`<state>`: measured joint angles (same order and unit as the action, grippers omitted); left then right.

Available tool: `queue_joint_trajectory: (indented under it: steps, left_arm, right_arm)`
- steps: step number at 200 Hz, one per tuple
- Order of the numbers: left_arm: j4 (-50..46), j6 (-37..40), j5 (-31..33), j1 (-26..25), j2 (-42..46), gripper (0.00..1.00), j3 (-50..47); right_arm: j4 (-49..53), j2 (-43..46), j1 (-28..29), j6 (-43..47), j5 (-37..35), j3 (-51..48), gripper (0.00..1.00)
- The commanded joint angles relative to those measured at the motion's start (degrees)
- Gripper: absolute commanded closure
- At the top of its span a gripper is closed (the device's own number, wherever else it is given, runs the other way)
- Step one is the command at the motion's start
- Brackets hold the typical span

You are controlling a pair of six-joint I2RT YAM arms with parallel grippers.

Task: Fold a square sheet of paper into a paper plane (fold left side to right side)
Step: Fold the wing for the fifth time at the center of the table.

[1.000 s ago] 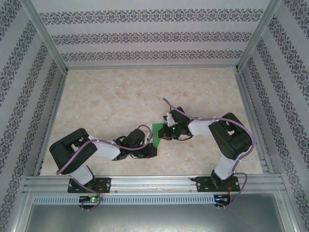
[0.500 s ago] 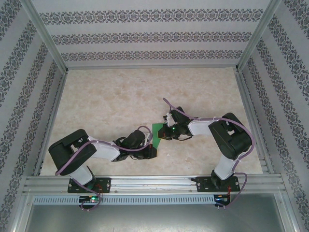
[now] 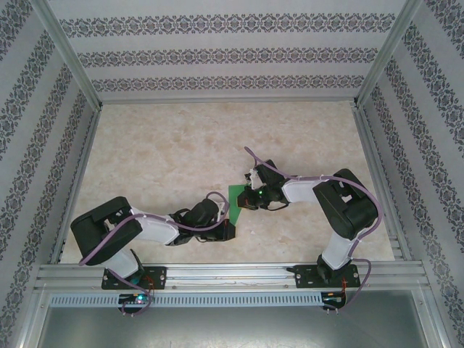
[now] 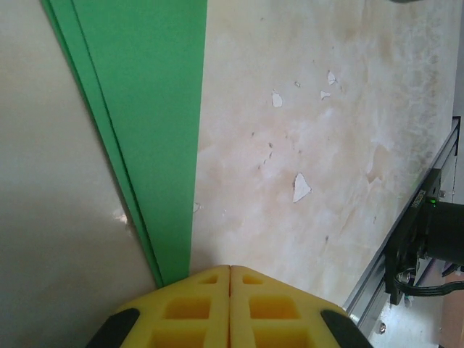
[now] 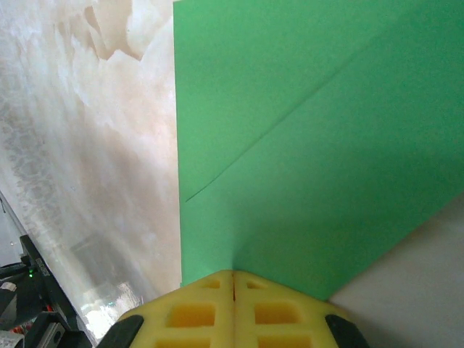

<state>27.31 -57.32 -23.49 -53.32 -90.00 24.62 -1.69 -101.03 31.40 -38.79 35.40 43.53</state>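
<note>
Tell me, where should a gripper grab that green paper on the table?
Probably the layered long edge. The green paper lies flat on the table, so nothing sticks up to pinch from above. Come in low from the side, slip under that edge, then pinch the layers together.

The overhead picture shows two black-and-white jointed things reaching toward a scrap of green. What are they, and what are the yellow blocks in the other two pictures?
Those are two robot arms bolted at the near edge of a pale marbled table. The overhead camera looks down on both. The left gripper and right gripper meet at a thin bright green sheet of paper, already folded, lying flat. The other pictures come from a camera on each wrist, and the yellow blocks are the fingers, closed on both. The left fingers sit at the paper's narrow end. The right fingers sit at its edge, near a diagonal crease. I cannot tell whether they pinch it or only press it.
</note>
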Motion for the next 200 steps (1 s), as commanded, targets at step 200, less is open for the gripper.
queue_joint_trajectory:
  steps: [200]
  left_arm:
    - [-13.9, 9.2, -6.0, 9.0, -3.6, 0.94, 11.9]
  right_arm:
    - [6.5, -3.0, 1.9, 0.1, -9.2, -1.9, 1.0]
